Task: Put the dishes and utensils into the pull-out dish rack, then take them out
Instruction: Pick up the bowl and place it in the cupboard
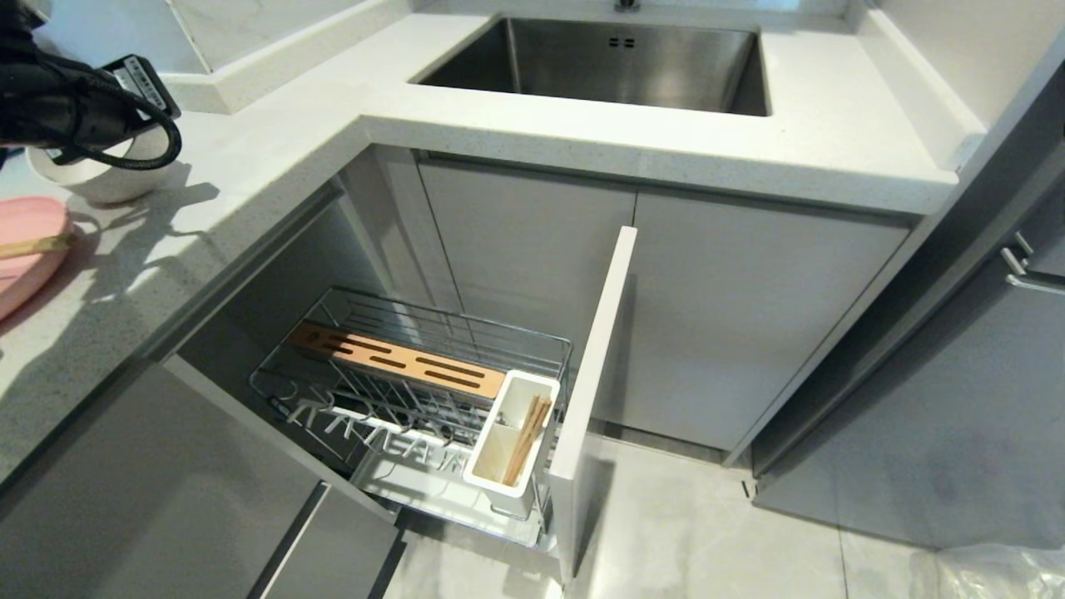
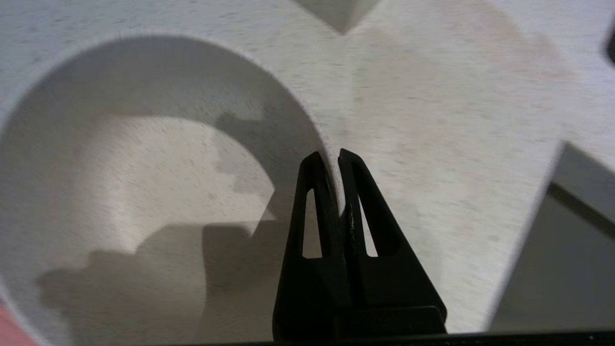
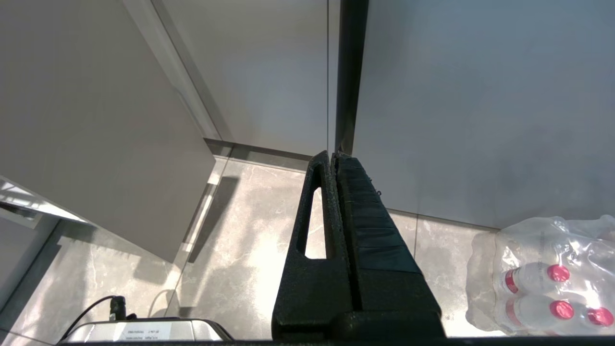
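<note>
1. Loading: our left gripper (image 2: 331,161) has pinched the rim of the one cream bowl (image 2: 144,182) on the counter, beside one pink plate (image 1: 25,249).
2. Next, we judge, lift it to the pull-out dish rack (image 1: 416,391); one chopstick pair (image 1: 527,441) sits in its caddy.
3. Our right gripper (image 3: 334,161) hangs closed, empty.

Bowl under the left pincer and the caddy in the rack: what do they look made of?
The cream-white bowl looks like matte, faintly speckled plastic or melamine, with no glaze shine. The white cutlery caddy looks like smooth moulded plastic with rounded corners; neither is certain by look alone.
</note>
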